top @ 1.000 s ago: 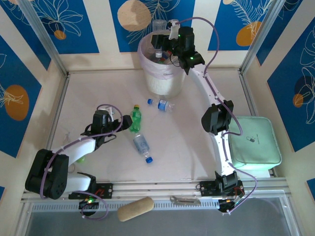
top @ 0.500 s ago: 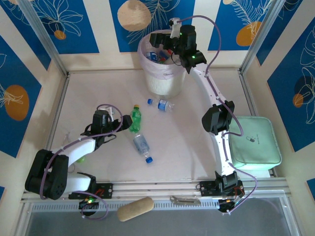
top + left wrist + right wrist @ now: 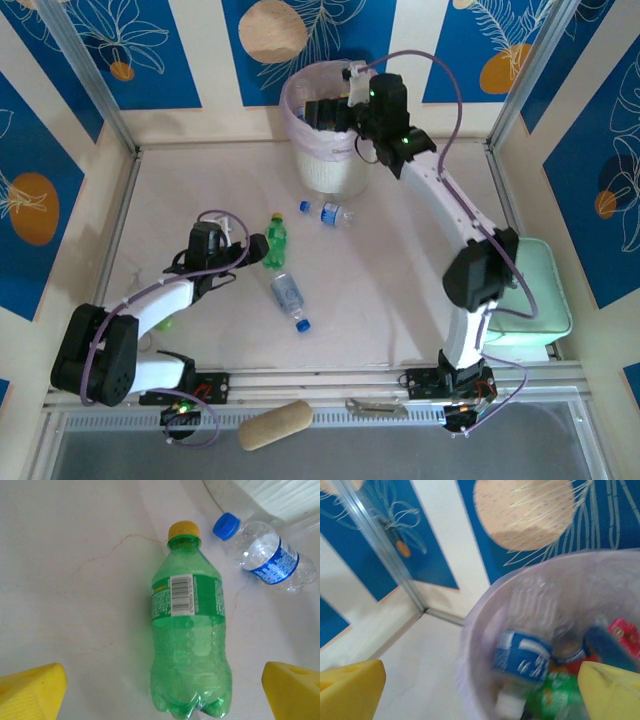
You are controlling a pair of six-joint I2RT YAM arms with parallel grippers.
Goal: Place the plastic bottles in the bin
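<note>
The right gripper (image 3: 480,690) hangs above the bin (image 3: 325,172), its yellow fingers (image 3: 350,690) spread wide with nothing between them. The bottles (image 3: 522,660) inside are blurred; I can make out only blue labels and some green. The left gripper (image 3: 162,690) is spread as well, one finger on each side of a green bottle (image 3: 190,645) lying on the table (image 3: 400,290), not touching it. A clear blue-capped bottle (image 3: 267,555) lies near its neck, and a second clear bottle (image 3: 290,298) closer to the arms. The right arm covers part of the pale green tray (image 3: 545,300).

The right tool (image 3: 326,112) no longer holds the clear bottle it carried above the bin (image 3: 325,172). Its jaws now gape empty, shifted slightly nearer. The right arm's elbow (image 3: 480,275) has swung outward, overlapping the tray (image 3: 546,296).
</note>
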